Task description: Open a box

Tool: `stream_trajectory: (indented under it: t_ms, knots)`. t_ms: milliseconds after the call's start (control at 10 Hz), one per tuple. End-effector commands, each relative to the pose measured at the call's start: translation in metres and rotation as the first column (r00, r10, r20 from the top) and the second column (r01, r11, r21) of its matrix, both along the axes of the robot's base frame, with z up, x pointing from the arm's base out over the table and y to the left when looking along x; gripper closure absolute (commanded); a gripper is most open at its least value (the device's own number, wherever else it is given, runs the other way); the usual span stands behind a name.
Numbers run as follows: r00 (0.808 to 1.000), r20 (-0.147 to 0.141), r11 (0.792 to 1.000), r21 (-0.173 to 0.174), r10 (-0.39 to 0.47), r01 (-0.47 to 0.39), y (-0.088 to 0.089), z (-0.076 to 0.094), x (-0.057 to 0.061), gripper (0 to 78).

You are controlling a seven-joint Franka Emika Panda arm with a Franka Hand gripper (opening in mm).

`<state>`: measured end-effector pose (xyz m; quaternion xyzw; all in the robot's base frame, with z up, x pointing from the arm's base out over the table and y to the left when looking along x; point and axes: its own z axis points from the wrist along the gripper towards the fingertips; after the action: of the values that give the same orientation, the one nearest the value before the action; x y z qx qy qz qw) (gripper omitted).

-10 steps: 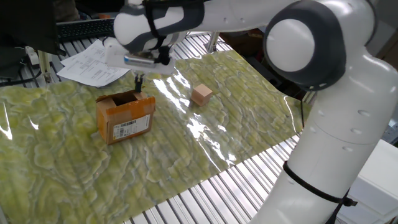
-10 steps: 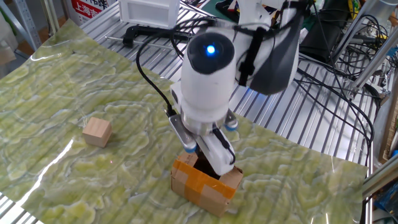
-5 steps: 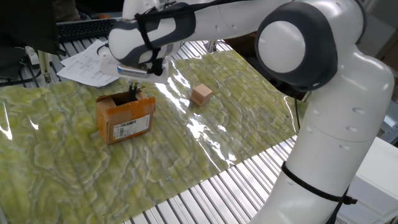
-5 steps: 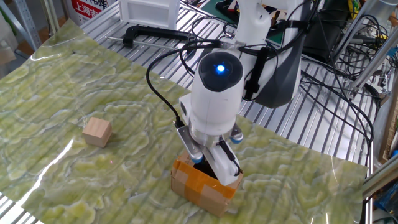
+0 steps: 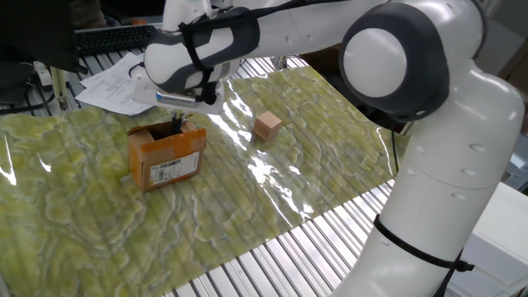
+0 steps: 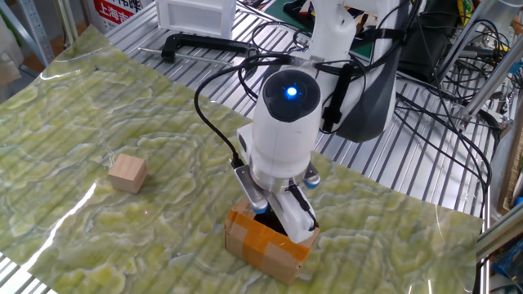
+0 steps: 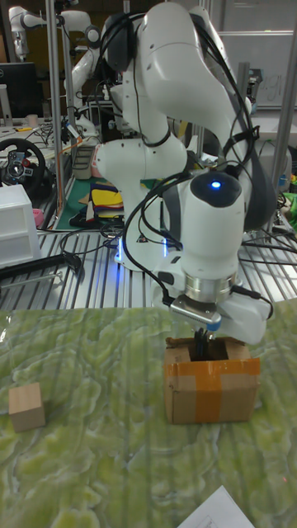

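Observation:
The box [image 5: 165, 158] is a small brown carton on the green mat, with a white barcode label [image 5: 168, 170] on its front side. Its top flaps stand partly up around a dark opening. My gripper [image 5: 177, 126] points straight down with its thin dark fingertips close together, dipped into that opening near the far edge. In the other fixed view the wrist covers the top of the box [image 6: 269, 247], and the fingertips [image 6: 278, 222] reach inside. The tall fixed view shows the gripper [image 7: 200, 340] just inside the box [image 7: 211, 389]. The fingers hold nothing that I can see.
A small tan cube [image 5: 267, 125] lies on the mat to the right of the box, also seen as the cube [image 6: 128, 173] and the cube [image 7: 26, 406]. Loose papers [image 5: 122, 86] and a keyboard [image 5: 115, 37] lie behind the mat. The bare slatted metal table [image 5: 272, 264] surrounds the mat.
The gripper has come down from just above the box into its open top and shifted slightly left. It has hardly moved in the last half second. The box stays where it was.

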<state>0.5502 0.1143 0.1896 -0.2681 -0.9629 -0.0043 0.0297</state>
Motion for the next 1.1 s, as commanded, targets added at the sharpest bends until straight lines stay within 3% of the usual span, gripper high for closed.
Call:
stream_trajectory:
  t_ms: [100,300,1100]
  knots:
    - [1.0,-0.012,1.0,-0.009,0.002,-0.002,0.003,0.0,-0.019,77.6]
    - [0.999,-0.034,1.0,-0.014,0.0,0.0,0.007,0.01,-0.025,77.6]
    - [0.999,-0.036,0.999,-0.045,0.018,-0.02,0.016,0.007,-0.061,77.6]
